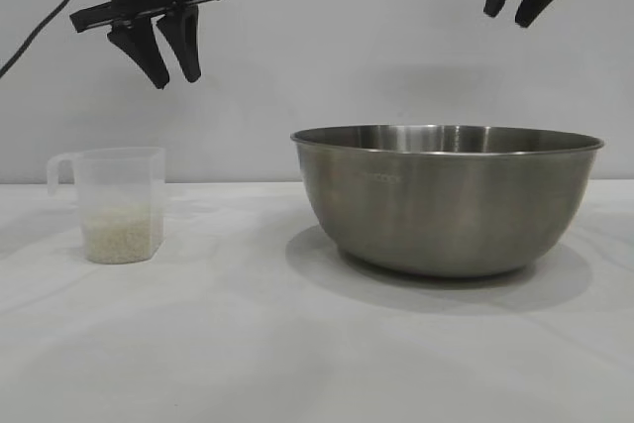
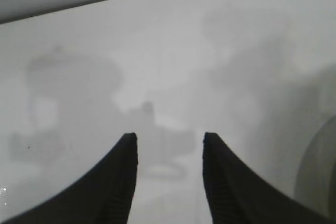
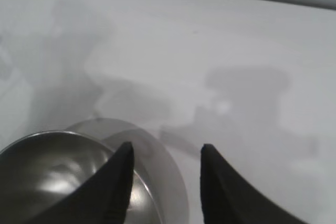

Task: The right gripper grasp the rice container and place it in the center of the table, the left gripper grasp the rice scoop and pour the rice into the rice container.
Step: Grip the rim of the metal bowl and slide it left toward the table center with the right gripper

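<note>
Two pincers up in the air, both part-open and empty. Right pincer (image 1: 525, 9) hangs above the rice container (image 1: 448, 200), clear of its rim; the bowl sits on the bench (image 1: 248, 344) right of centre. Left pincer (image 1: 168, 58) hovers above bare table to the right of the rice scoop (image 1: 119, 203), which stands upright at the left with rice (image 1: 121, 235) in its bottom. Risks: the scoop looks light and clear, so an off-centre pinch on wall or handle could tip it and spill grains; pouring from the far side may miss the bowl.

Brushed steel rice container (image 1: 446, 200), translucent plastic rice scoop (image 1: 119, 203), smooth white table (image 1: 248, 344)
</note>
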Robot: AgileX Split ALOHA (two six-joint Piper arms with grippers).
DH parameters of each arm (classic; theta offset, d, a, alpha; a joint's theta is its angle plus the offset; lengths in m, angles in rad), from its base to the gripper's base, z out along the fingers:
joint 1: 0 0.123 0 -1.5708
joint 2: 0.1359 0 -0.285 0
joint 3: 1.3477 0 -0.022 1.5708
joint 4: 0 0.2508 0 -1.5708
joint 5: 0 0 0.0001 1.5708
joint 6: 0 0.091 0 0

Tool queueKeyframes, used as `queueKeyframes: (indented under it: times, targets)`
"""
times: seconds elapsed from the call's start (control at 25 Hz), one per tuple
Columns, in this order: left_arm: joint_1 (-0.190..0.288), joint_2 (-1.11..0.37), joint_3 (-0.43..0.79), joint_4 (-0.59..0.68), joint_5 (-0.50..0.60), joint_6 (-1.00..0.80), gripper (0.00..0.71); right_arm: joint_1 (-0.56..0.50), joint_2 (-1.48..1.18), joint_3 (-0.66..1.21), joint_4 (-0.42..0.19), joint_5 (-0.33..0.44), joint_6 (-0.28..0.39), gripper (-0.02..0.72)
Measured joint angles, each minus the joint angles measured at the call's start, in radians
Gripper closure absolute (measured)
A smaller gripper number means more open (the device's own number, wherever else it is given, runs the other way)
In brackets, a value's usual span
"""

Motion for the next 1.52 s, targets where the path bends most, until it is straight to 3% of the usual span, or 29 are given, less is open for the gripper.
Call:
queueKeyframes:
  times: [0.4, 1.08, 1.32, 1.52]
  targets:
    - [0.0, 0.0, 0.0, 0.0, 0.0, 0.0, 0.45, 0.002, -0.1, 0.437, -0.048, -0.001, -0.027, 0.445]
    - [0.0, 0.0, 0.0, 0.0, 0.002, 0.0, 0.45, 0.066, -0.028, 0.474, -0.127, -0.054, -0.027, 0.445]
    - [0.0, 0.0, 0.0, 0.0, 0.004, 0.0, 0.45, 0.085, 0.005, 0.474, -0.107, -0.047, -0.029, 0.703]
    - [0.0, 0.0, 0.0, 0.0, 0.004, 0.0, 0.45, 0.187, 0.007, 0.474, -0.109, -0.041, -0.029, 0.703]
